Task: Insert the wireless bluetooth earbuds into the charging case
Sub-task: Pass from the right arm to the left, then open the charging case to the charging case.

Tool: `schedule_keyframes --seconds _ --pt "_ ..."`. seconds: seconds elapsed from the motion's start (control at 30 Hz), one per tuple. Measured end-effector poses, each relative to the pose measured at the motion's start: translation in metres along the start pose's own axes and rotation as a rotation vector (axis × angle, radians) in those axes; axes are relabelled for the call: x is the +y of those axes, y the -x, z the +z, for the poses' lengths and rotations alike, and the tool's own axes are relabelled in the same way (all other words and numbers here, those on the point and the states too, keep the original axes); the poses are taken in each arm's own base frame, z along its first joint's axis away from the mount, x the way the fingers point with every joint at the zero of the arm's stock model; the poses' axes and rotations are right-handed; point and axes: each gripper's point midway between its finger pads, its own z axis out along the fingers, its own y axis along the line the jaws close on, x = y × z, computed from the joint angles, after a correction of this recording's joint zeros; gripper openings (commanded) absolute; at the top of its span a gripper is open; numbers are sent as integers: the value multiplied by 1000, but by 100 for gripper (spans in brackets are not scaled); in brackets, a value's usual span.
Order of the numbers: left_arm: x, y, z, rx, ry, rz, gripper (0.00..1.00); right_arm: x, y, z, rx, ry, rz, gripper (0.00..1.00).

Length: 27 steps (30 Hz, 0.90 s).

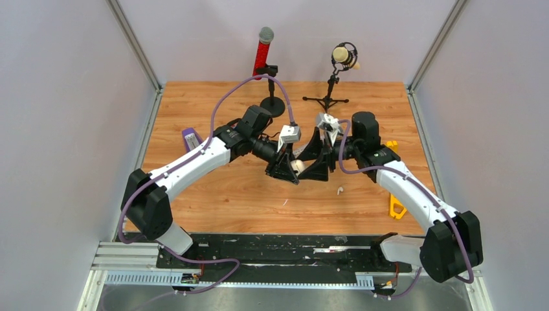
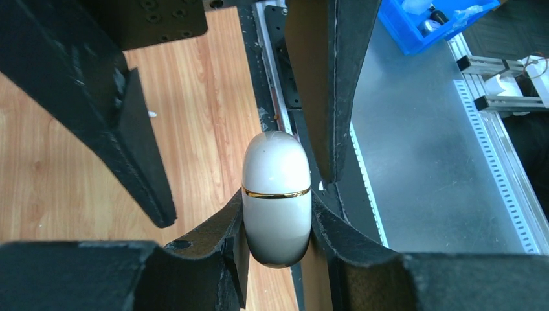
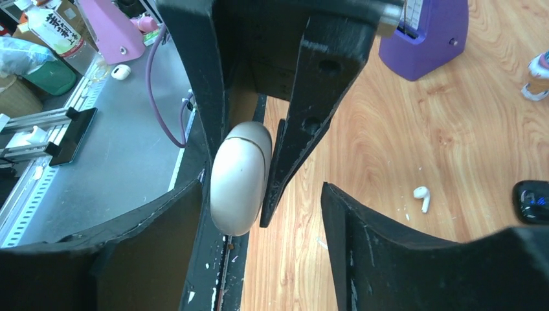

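Earbud (image 3: 422, 197): I saw one on the wood table (image 3: 401, 142), right wrist and top views.
Left gripper (image 2: 278, 214): clamped the closed charging case (image 2: 277, 194).
Right gripper (image 3: 259, 214): spread, empty.

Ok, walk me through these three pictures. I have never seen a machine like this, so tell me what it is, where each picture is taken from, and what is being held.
These are two robot arms bolted to the near edge of a wooden table.

The wide picture looks down from above and behind them. The other two come from small cameras on each wrist, so the black shapes filling them are each arm's own fingers.

The left tool is shut on a white charging case with a gold seam, held up above the table. The right tool faces it with its fingers spread, not gripping the case.

A white earbud lies loose on the table. Two microphones on stands are at the far edge.
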Motion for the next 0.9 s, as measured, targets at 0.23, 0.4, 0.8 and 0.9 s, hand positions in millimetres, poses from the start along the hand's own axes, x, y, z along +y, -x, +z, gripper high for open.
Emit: schedule_keyframes --seconds 0.23,0.4,0.8,0.9 --pt "-8 4 -1 -15 -34 30 14 1 22 -6 -16 6 -22 72" --pt "-10 6 -2 -20 -36 42 12 -3 20 -6 -12 -11 -3 73" --pt "-4 5 -5 -17 -11 56 9 -14 27 -16 -18 -136 -41 74" --pt "-5 5 -5 -19 -16 56 9 -15 31 -22 -26 -162 -64 75"
